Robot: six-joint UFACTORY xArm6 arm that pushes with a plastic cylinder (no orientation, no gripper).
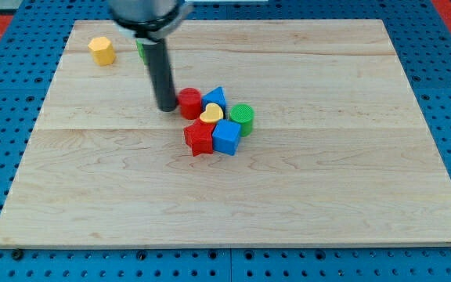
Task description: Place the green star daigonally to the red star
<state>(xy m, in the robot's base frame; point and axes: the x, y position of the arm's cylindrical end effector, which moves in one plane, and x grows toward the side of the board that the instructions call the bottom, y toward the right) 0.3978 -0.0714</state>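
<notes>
Board point(92, 211): a pale wooden board is lying on a blue pegboard surface, filling most of the view.
Red star point(199, 139): it is sitting nearest the view's bottom in the cluster just left of the board's centre, touching the blue cube on its right.
Blue cube point(227, 137): it is resting just right of the red star, below the yellow heart.
Green cylinder point(242, 118): it is standing at the cluster's right edge, touching the blue cube's upper right.
Yellow heart point(211, 115): it is lying in the middle of the cluster, between the red cylinder, the blue triangle and the blue cube.
Red cylinder point(189, 103): it is standing at the cluster's upper left.
Blue triangle point(215, 97): it is sitting at the cluster's top, right of the red cylinder.
My tip point(165, 107): it is resting on the board just left of the red cylinder, close to touching it; the rod is carrying no pincer and is holding nothing.
Green block point(142, 50): it is showing only as a sliver behind the rod near the view's top left; its shape cannot be told, so whether this is the green star cannot be told.
Yellow block point(101, 51): a hexagon-like piece is sitting at the board's top left, well apart from the cluster.
</notes>
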